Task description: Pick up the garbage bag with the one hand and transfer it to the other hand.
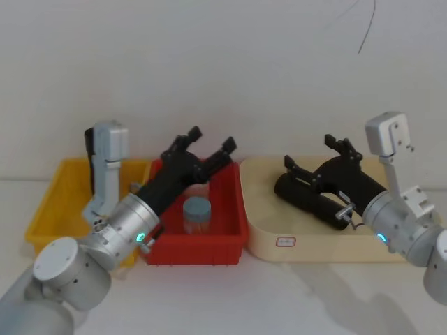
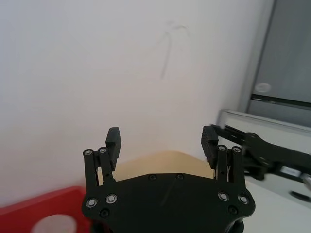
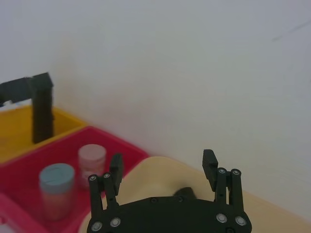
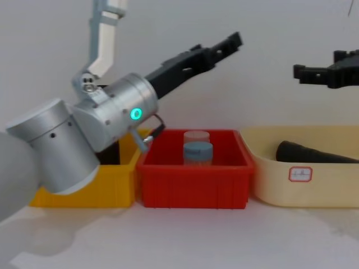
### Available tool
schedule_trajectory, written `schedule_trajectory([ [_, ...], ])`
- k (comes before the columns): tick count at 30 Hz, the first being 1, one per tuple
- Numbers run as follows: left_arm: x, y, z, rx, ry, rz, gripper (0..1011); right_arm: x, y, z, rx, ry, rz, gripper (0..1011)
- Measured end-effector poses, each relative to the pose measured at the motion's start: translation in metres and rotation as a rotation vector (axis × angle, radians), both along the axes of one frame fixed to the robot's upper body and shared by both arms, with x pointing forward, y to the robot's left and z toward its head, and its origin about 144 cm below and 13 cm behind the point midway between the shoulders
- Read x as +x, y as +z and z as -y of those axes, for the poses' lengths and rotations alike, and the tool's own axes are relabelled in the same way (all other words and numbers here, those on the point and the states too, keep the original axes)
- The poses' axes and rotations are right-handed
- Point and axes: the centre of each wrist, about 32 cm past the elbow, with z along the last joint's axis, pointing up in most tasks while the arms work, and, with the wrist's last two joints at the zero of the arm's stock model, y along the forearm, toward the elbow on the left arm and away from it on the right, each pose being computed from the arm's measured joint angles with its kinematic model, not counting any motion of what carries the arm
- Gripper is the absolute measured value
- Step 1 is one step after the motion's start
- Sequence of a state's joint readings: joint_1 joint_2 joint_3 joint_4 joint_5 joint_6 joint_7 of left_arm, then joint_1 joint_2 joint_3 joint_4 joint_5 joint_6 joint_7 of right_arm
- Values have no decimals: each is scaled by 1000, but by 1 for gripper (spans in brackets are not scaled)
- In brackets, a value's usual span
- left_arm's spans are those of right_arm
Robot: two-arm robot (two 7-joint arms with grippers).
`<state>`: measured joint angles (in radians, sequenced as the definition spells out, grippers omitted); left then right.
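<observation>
Head view: right gripper, jaws spread, hovers over the garbage bag at right (seemingly ready to grasp); left gripper hangs spread, centre-left, presumably for handover

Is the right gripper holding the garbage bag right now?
No, the garbage bag lies in the cream bin while the right gripper hangs open above it, clear of it.

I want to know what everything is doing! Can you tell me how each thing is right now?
garbage bag: lying on its side in the beige bin, not held.
left gripper: fingers open, empty, raised over the red bin.
right gripper: fingers open, empty, above the garbage bag.
blue-lidded jar: upright, lid on, in the red bin.
</observation>
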<state>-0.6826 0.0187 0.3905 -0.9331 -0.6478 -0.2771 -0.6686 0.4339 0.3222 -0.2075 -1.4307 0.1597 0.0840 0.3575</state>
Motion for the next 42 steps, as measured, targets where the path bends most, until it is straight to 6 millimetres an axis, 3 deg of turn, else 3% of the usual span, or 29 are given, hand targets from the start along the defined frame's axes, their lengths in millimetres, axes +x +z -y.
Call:
schedule_trajectory([
  [21, -29, 1, -52, -32, 305, 84, 1000, 2, -6, -37, -17, 206, -41, 1001],
  [42, -40, 3, -64, -41, 370, 117, 1000, 19, -14, -71, -96, 457, -123, 1001],
])
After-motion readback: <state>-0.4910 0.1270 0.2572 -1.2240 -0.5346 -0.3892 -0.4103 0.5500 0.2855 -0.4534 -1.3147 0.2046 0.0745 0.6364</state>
